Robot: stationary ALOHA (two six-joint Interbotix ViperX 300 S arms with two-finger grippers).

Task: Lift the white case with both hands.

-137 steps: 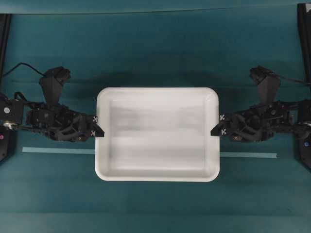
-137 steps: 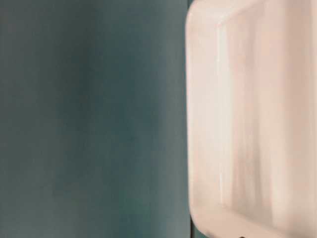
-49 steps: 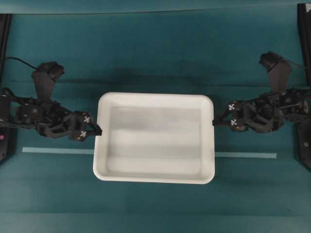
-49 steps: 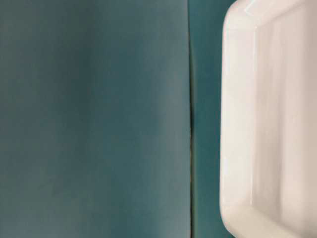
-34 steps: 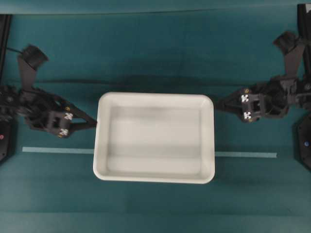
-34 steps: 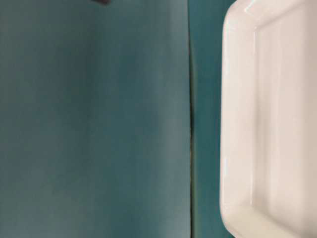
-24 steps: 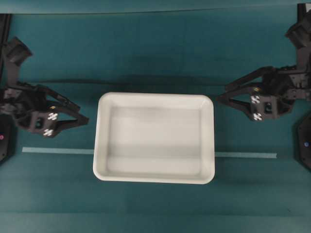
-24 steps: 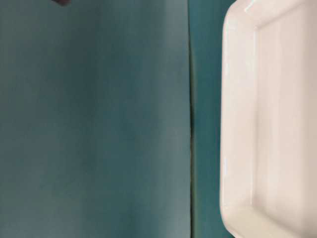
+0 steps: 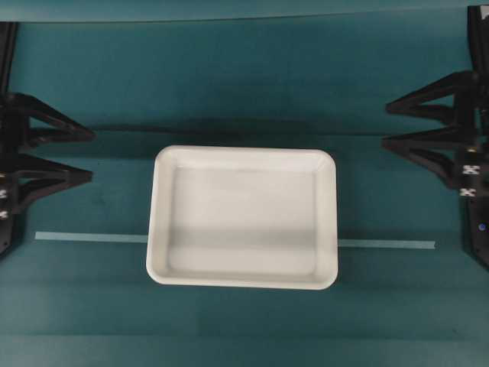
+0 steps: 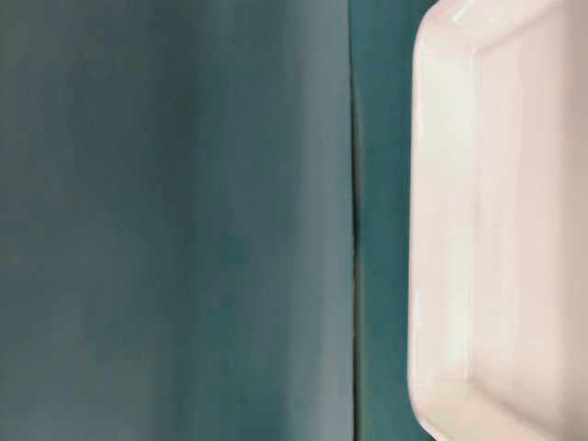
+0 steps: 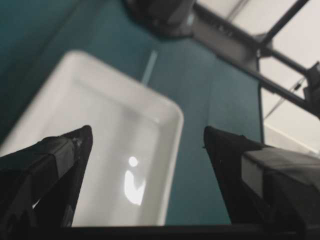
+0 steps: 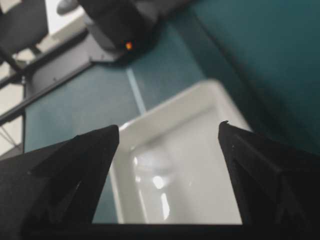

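The white case (image 9: 243, 216) lies flat on the teal table in the middle of the overhead view, with nothing in it. It also fills the right side of the table-level view, where its rim (image 10: 424, 230) shows. My left gripper (image 9: 92, 156) stands open at the far left edge, well clear of the case, its two fingers pointing toward it. At the far right my right gripper (image 9: 384, 125) is open too, apart from the case. Each wrist view looks down between spread black fingers at the case (image 11: 115, 150) (image 12: 185, 170). Neither gripper holds anything.
A pale tape line (image 9: 92, 237) runs across the teal cloth behind the case and shows again at the line's right end (image 9: 386, 245). Black arm bases (image 12: 120, 25) and frame rails sit at both table ends. A seam (image 10: 353, 230) splits the cloth.
Both grippers let go of the case's short sides and rose high above the table, turning their fingers level. The case came back down and lies still.
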